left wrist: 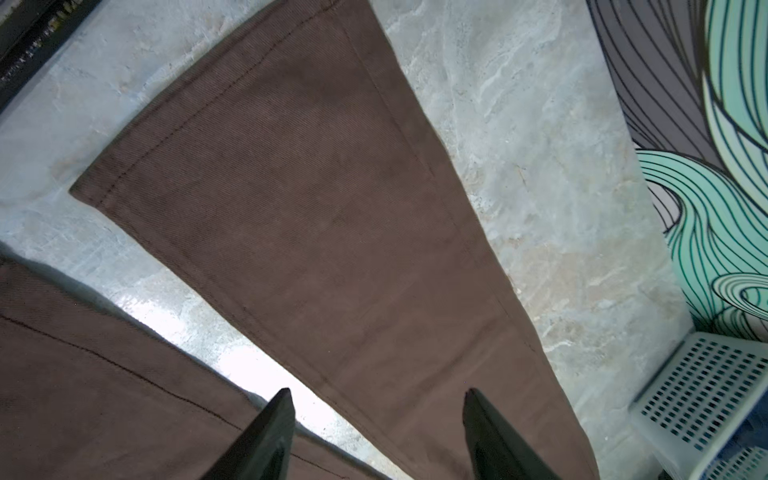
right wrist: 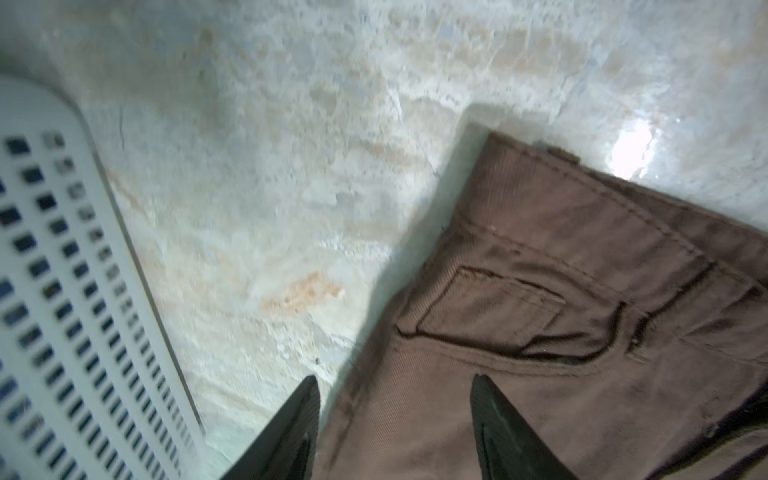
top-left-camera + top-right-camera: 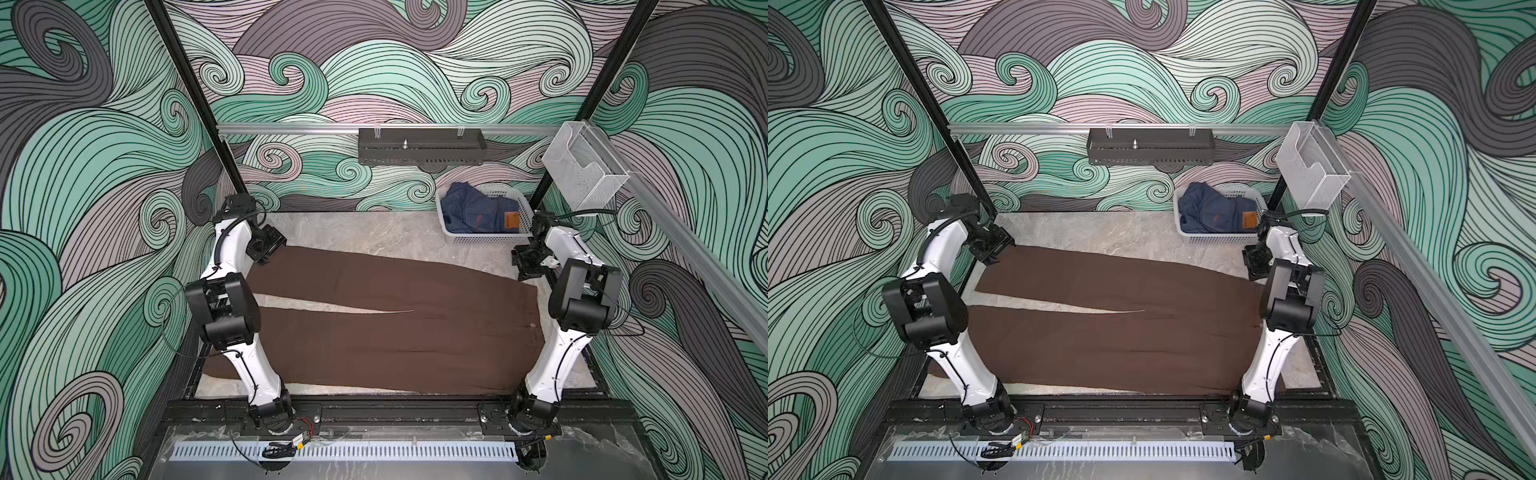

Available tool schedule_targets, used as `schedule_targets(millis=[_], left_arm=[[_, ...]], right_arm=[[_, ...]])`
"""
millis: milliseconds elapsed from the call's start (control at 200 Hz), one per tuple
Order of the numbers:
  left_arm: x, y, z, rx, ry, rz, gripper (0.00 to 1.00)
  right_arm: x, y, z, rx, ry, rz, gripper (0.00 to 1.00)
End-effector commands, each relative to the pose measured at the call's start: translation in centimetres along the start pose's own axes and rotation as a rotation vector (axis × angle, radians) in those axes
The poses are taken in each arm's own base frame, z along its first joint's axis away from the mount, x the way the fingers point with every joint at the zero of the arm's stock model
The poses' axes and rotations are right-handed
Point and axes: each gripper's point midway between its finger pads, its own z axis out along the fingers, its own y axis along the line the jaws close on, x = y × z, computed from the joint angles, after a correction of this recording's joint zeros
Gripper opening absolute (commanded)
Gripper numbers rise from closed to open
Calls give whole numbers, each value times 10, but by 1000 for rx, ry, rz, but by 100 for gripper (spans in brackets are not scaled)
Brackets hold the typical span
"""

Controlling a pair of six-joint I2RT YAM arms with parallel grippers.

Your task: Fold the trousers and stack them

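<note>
Left gripper (image 1: 378,415) and right gripper (image 2: 395,399) hovered open, empty, over the trousers (image 3: 374,345); grabbing both far corners evenly seemed key.

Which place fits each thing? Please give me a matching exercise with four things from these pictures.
Things:
1. brown trousers
2. blue jeans
3. left hand
4. right hand

Places:
A. inside the white basket
B. open, over the waistband corner of the trousers
C. spread out across the table
D. open, over the far trouser leg near its hem

Pairs: 1-C, 2-A, 3-D, 4-B.
</note>
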Motion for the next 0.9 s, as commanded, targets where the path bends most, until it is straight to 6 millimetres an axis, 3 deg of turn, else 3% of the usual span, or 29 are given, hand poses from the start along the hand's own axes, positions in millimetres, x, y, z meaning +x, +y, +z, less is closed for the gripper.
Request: schedule_targets(millis=[0, 375, 891], left_arm=[[-17, 5, -5, -89, -76, -11, 67], [-25, -2, 16, -126, -104, -24, 67], [-26, 2, 17, -151, -122, -27, 67]], right_arm=[[-13, -15, 1, 87, -28, 105, 58], [-46, -23, 20, 182, -79, 205, 56], [-38, -19, 52, 251, -53, 247, 55]])
